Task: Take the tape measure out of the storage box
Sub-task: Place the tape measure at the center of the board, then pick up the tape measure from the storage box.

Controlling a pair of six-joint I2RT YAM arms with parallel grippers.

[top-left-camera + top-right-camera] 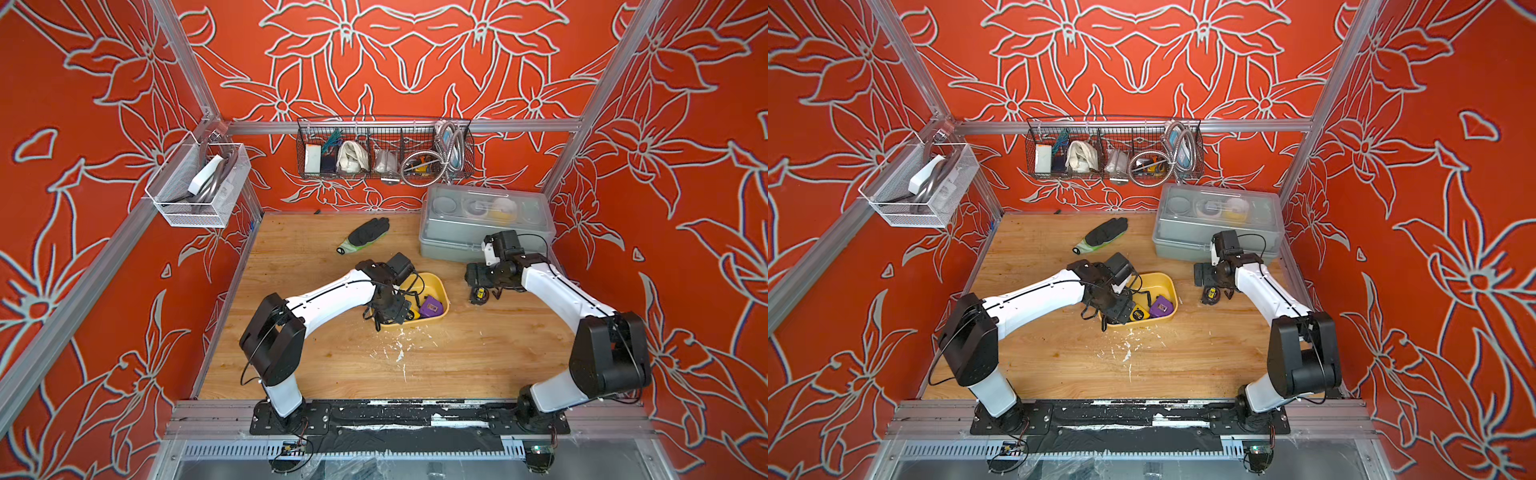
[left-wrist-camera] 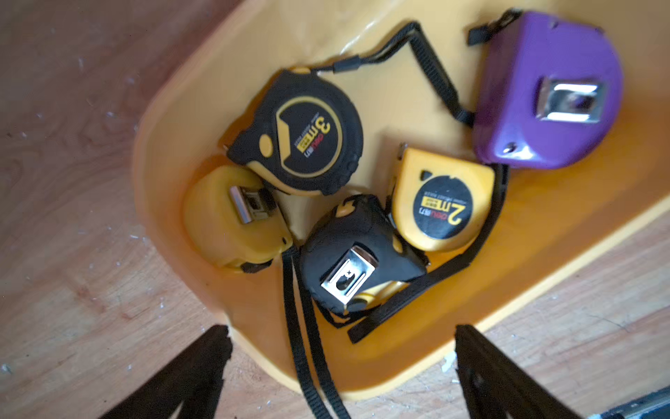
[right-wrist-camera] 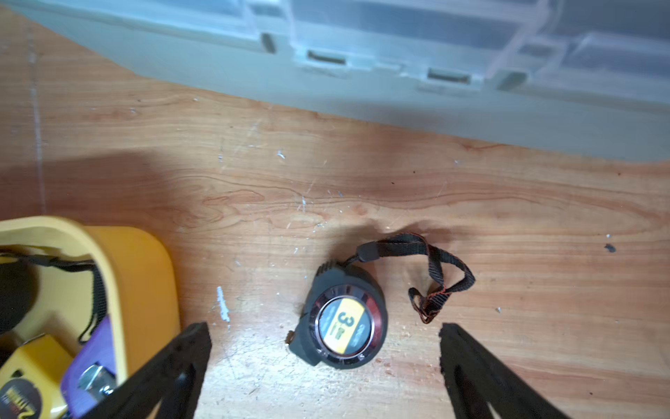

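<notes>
The yellow storage box (image 1: pixel 434 284) (image 1: pixel 1165 282) lies mid-table. Inside it are several tape measures: a black-and-yellow one marked 3m (image 2: pixel 301 134), a yellow one marked 2m (image 2: pixel 442 203), a yellow one clip-up (image 2: pixel 232 217), a black one clip-up (image 2: pixel 359 257) and a purple one (image 2: pixel 544 90) (image 1: pixel 432 309). My left gripper (image 2: pixel 342 337) (image 1: pixel 388 311) hangs open over the box's near end, holding nothing. A dark round tape measure (image 3: pixel 342 319) (image 1: pixel 478 294) lies on the table outside the box, to its right. Above it my right gripper (image 3: pixel 324 332) stands open, its fingers clear of it.
A grey lidded case (image 1: pixel 482 232) stands at the back right, close behind the right arm. A black glove (image 1: pixel 365 235) lies behind the box. A wire basket (image 1: pixel 384 149) hangs on the back wall, a white mesh basket (image 1: pixel 199 183) on the left. White flecks (image 1: pixel 399 349) dot the table.
</notes>
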